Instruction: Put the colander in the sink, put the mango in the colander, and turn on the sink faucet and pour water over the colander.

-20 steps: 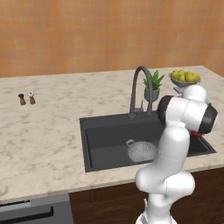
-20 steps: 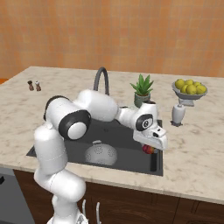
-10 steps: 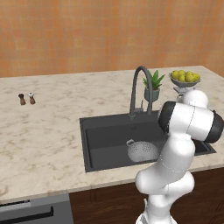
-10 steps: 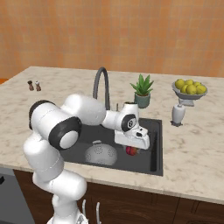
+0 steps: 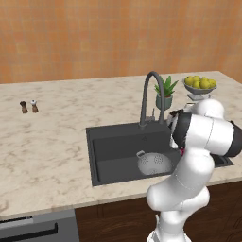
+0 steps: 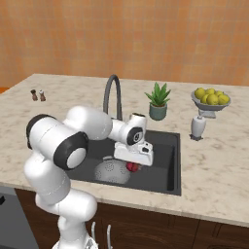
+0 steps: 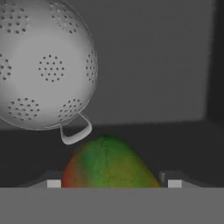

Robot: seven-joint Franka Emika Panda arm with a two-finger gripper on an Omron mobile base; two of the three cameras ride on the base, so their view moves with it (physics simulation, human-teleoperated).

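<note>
Looking over the arm from the left base view, the colander (image 5: 154,163) already sits on the floor of the sink (image 5: 113,142), near the middle of its width, so the first step looks done and the bowl waits open-side up for the fruit. The sink faucet (image 5: 151,97) arches over the back rim with no stream falling from it. The robot's own white elbow covers the right part of the basin, hiding the hand. Behind the tap stand a potted plant (image 5: 165,93) and a bowl of yellow fruit (image 5: 200,85); two small shakers (image 5: 29,106) sit close together on the left of the counter.

From the right base view, the gripper (image 6: 132,165) hangs low inside the basin, just beside the colander's right edge, with the mango (image 6: 132,167) showing red beneath the hand. It appears to be carried there for release into the bowl. A white bottle (image 6: 197,126) stands on the counter right of the sink, clear of the work.

In the hand view, the mango (image 7: 106,162) fills the space between the two finger tips, so the fingers look closed on it. The colander (image 7: 43,63) lies ahead and to the upper left, its loop handle nearest the fruit. The hand is therefore not yet centred over the bowl; the rim and that handle are what it must clear.
</note>
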